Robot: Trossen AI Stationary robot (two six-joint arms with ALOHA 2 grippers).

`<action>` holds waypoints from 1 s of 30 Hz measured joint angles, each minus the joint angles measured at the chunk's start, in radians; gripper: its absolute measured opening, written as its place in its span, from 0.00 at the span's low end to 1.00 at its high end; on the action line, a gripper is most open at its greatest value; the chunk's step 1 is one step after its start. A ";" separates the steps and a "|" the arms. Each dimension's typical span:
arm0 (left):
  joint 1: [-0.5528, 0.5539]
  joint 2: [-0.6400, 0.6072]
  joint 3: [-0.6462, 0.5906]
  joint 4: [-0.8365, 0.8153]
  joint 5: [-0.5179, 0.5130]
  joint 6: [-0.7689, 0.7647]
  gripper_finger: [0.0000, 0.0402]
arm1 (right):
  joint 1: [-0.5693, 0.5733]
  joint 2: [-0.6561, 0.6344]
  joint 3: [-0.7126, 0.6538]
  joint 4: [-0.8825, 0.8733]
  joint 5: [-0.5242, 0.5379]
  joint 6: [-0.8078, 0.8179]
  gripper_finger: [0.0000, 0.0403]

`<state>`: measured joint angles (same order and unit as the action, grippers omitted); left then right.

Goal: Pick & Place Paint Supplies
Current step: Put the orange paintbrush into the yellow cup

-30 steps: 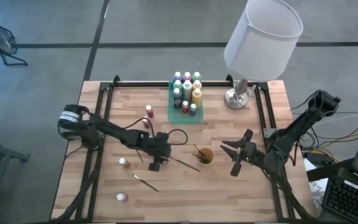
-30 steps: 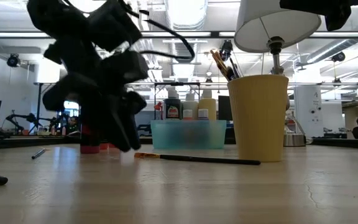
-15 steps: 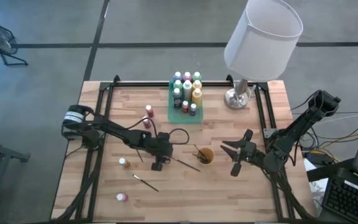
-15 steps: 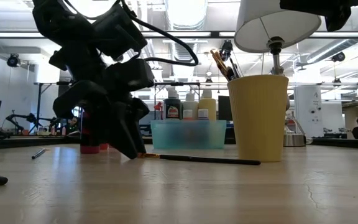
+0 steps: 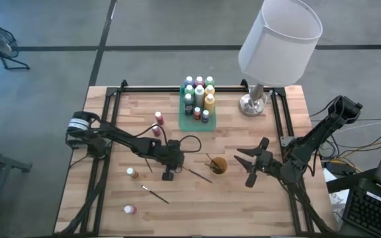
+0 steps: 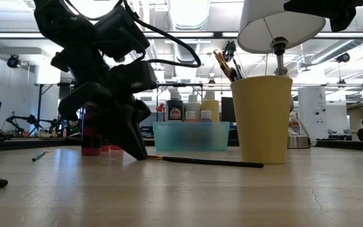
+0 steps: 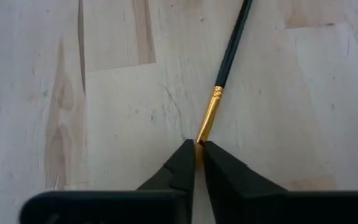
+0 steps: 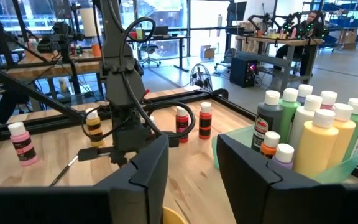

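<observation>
Left gripper [image 7: 197, 151] pinched shut on paintbrush [image 7: 219, 87] tip at table [image 7: 104, 124]; right gripper [image 8: 191, 158] open, hovering beside cup [image 5: 218, 164].

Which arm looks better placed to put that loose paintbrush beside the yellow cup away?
The left. Its hand is down on the table, fingers pinched on the gold-banded end of the paintbrush. The right hand hovers open on the far side of the yellow cup, holding nothing.
</observation>
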<state>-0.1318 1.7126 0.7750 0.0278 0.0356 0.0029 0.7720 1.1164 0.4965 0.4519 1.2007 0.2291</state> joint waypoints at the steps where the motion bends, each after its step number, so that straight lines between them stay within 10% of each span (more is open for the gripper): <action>1: 0.000 0.000 0.000 -0.001 0.001 0.000 0.06 | 0.000 0.000 0.000 0.000 0.000 0.000 0.34; 30: -0.094 -0.386 -0.005 -0.212 -0.010 -0.006 0.00 | 0.000 -0.001 -0.005 -0.001 -0.004 0.000 0.38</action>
<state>-0.2254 1.3269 0.7700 -0.1837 0.0258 -0.0035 0.7720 1.1156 0.4915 0.4507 1.1966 0.2288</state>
